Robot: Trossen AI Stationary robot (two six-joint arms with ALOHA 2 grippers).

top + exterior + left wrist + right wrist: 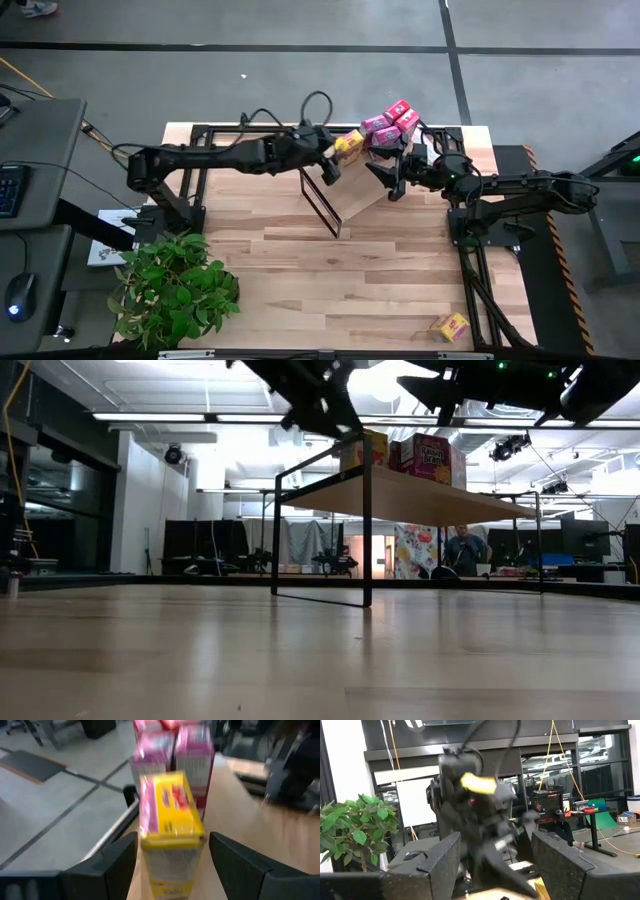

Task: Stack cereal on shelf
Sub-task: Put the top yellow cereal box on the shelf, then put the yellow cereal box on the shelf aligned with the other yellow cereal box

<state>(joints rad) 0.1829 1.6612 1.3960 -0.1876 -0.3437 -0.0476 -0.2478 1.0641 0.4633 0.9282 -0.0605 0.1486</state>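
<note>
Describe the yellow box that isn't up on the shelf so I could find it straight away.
Start at the large light-wood plank table and go to its near right corner, far from the raised wooden shelf and the leafy green plant. There a small yellow cardboard cereal box lies alone on the tabletop, while every other box is on the shelf.

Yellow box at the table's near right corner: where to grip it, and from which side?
Take the yellow box across its two narrow sides, from straight above. It lies flat and skewed on the table, nothing beside it, so turn the wrist to match. The right hand is nearer.
</note>
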